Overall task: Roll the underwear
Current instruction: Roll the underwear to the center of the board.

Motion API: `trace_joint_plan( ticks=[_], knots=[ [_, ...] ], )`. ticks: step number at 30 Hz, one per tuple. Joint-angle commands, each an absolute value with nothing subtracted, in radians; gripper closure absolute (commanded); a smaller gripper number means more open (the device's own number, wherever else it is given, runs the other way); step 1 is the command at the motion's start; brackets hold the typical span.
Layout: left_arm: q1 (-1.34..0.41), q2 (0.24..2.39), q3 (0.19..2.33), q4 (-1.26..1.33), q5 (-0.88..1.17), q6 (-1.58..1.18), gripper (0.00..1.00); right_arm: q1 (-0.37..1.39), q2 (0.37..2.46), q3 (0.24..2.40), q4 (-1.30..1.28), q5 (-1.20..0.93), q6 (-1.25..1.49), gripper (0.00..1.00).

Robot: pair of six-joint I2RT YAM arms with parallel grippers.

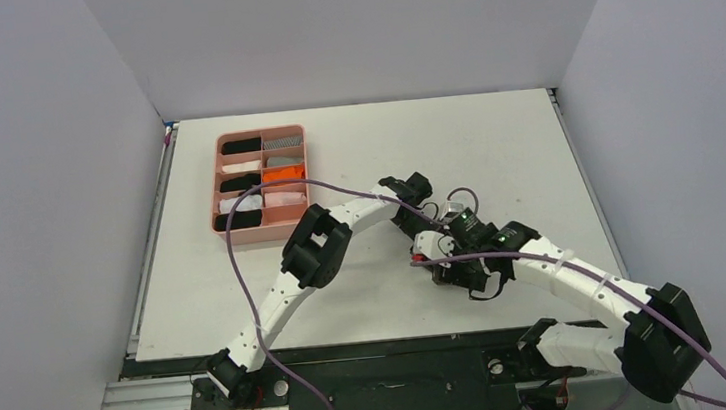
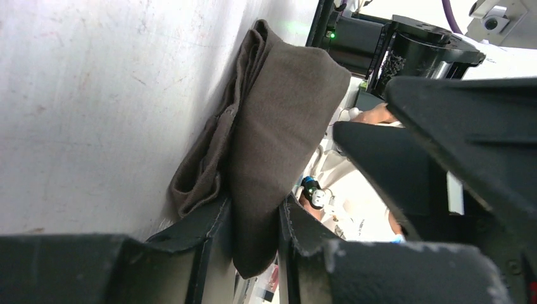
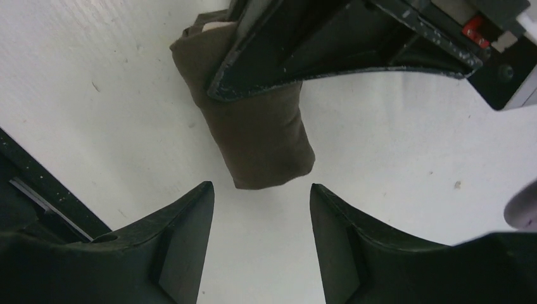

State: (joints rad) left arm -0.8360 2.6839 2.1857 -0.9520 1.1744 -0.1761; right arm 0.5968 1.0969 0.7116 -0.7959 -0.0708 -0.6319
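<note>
mostly done, i judge: the underwear [image 3: 259, 136] lies on the table [image 1: 494, 142] as one tight dark bundle between my arms, well apart from the pink tray [image 1: 219, 184]. my left claw [image 2: 253, 221] is pinched closed across it. my right claw [image 3: 261, 196] hangs half open and empty just beside its end. what's left is a tidy-up and a release. i count one garment, one tray, two claws.

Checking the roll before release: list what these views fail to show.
Left wrist: a finger of the left gripper hides part of the dark grey-brown cloth underwear.
Right wrist: that gripper covers its far end.
Top external: both wrists cover it almost wholly; rolled cloths in the pink plastic tray are too small.
</note>
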Motion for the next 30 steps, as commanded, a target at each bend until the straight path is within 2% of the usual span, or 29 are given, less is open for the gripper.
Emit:
trace_joint_plan(
  ticks=[1, 10, 30],
  knots=[
    [-0.828, 2.816, 2.157, -0.986, 0.866, -0.094, 1.00, 0.675, 1.149, 0.718, -0.722, 0.050, -0.609, 0.47],
    [-0.828, 2.814, 2.168, -0.996, 0.869, -0.088, 1.00, 0.707, 1.249, 0.716, -0.677, 0.091, -0.645, 0.46],
    [-0.827, 2.818, 2.181, -1.011, 0.871, -0.074, 1.00, 0.714, 1.410, 0.712, -0.628, 0.044, -0.673, 0.46]
  ],
)
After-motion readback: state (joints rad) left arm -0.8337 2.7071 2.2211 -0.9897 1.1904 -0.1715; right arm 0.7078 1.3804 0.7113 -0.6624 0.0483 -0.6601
